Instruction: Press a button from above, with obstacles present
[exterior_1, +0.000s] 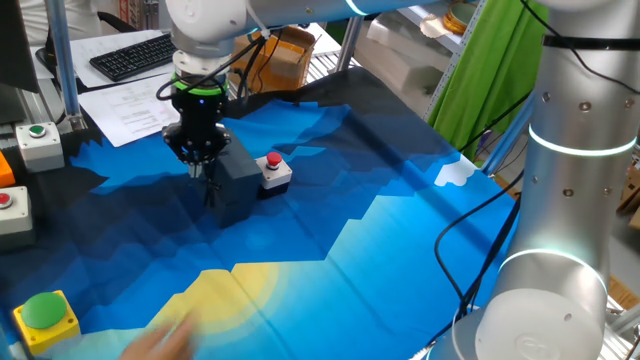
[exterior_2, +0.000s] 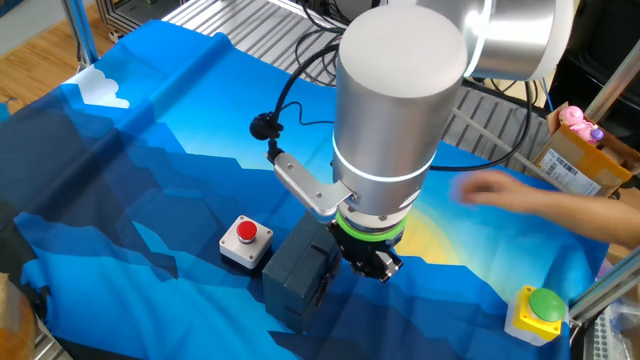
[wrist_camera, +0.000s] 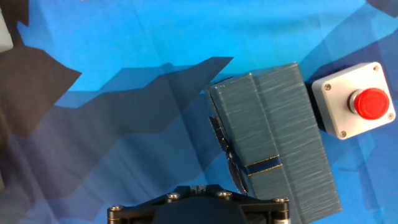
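The small red button (exterior_1: 273, 161) sits on its white-grey square box on the blue cloth. It also shows in the other fixed view (exterior_2: 247, 232) and at the right edge of the hand view (wrist_camera: 372, 102). The dark black-blue block (exterior_1: 238, 182) stands right against the box, between it and my gripper; it also shows in the other fixed view (exterior_2: 300, 270) and the hand view (wrist_camera: 273, 137). My gripper (exterior_1: 208, 188) points down just beside the block's far side from the button, low over the cloth. No view shows its fingertips clearly.
A big green button on a yellow box (exterior_1: 43, 312) sits at the cloth's corner. Two grey button boxes (exterior_1: 38, 142) (exterior_1: 8, 208) stand at the left edge. A person's hand (exterior_2: 520, 200) reaches over the yellow part of the cloth. A black cable (exterior_2: 275, 125) trails behind the arm.
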